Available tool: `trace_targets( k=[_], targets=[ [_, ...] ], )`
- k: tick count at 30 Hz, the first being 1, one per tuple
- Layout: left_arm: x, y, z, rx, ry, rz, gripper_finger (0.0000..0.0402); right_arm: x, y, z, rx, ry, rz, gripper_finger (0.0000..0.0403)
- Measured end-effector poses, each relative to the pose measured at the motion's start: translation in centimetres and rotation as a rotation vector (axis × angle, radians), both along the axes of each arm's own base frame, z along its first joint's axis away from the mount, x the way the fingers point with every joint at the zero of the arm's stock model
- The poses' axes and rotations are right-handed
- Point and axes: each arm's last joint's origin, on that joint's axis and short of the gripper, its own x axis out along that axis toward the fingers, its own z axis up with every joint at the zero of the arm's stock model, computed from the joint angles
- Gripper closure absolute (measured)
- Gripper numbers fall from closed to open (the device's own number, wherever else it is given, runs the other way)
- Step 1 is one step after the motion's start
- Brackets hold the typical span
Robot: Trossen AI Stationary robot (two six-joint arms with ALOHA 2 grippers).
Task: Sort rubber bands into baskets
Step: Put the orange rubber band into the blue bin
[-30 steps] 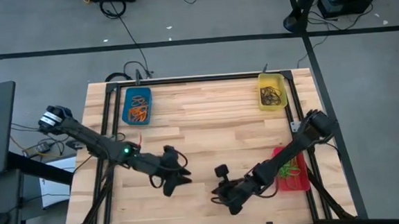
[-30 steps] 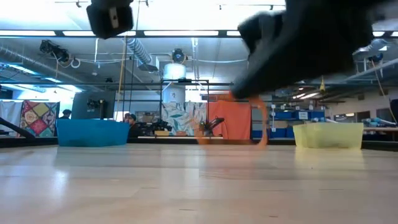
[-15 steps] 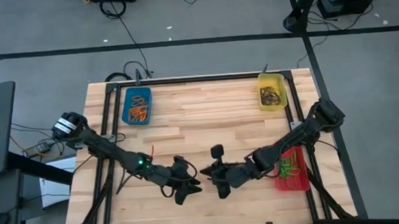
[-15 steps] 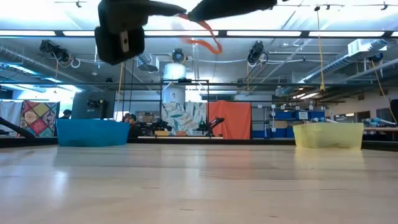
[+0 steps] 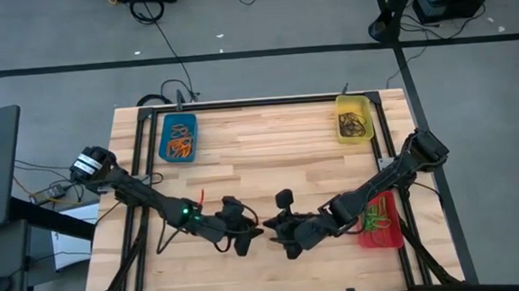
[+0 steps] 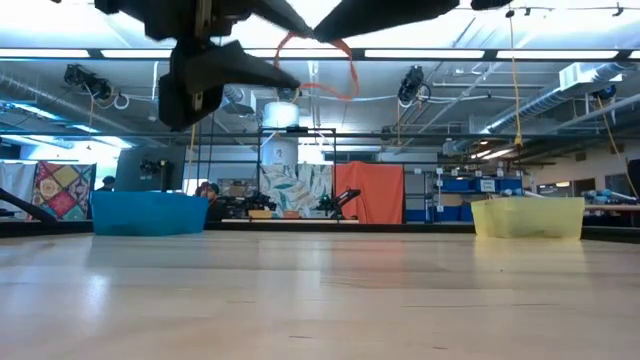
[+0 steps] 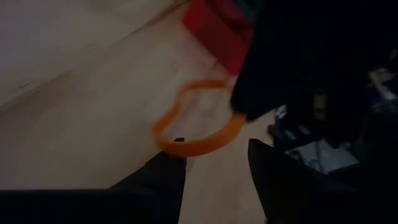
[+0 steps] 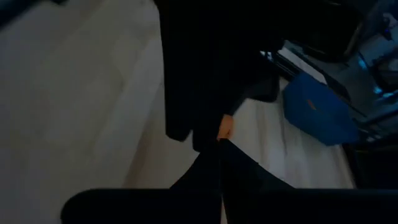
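Jaws: right gripper (image 5: pixel 270 235) is pinched together on an orange rubber band (image 7: pixel 194 122), held up above the table's near middle; left gripper (image 5: pixel 251 237) stands with fingers apart just beside it. Compared with a second ago, I have both arms drawn in from well apart until the tips nearly meet, and the band has gone from hanging low to hanging high. I read this as a handover toward the blue basket (image 5: pixel 179 137). No legible writing or brand anywhere.
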Motion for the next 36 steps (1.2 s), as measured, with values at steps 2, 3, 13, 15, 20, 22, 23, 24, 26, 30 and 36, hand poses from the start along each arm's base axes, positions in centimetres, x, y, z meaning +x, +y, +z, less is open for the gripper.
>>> trace_targets(
  k=[2,3,13,15,20,22,23,24,26,30,36],
  targets=[
    [0.0,0.3,-0.2,0.012,0.024,0.007,0.0229,-0.1,0.0,-0.1,-0.021,0.008,-0.018,0.0400],
    [0.0,0.4,-0.3,0.016,0.032,0.013,0.0231,-0.1,-0.1,-0.2,-0.022,0.013,-0.023,0.0400],
    [0.2,1.7,-0.9,0.039,0.095,0.060,0.0236,0.0,-1.1,-0.4,-0.049,0.047,-0.063,0.0400],
    [0.2,1.8,-1.1,0.041,0.115,0.067,0.0236,0.1,-1.2,-0.4,-0.057,0.043,-0.076,0.0400],
    [0.2,2.0,-1.1,0.043,0.117,0.071,0.0236,0.1,-1.3,-0.4,-0.071,0.035,-0.096,0.0400],
    [0.3,2.1,-1.1,0.044,0.119,0.073,0.0236,0.1,-1.3,-0.4,-0.069,0.037,-0.092,0.0400],
    [0.3,2.3,-1.1,0.049,0.119,0.074,0.0236,0.1,-1.2,-0.4,-0.063,0.039,-0.084,0.0400],
    [0.4,2.4,-1.0,0.061,0.117,0.071,0.0236,0.1,-1.2,-0.4,-0.055,0.043,-0.073,0.0400],
    [0.6,2.6,-0.9,0.085,0.106,0.056,0.0236,0.1,-1.3,-0.4,-0.046,0.049,-0.063,0.0400],
    [1.0,2.9,-0.6,0.127,0.070,0.011,0.0242,0.3,-1.7,-0.4,-0.044,0.050,-0.070,0.0400],
    [1.2,2.9,-0.2,0.255,0.036,-0.066,0.0344,0.6,-2.3,-0.4,-0.042,0.051,-0.079,0.0400]
  ],
)
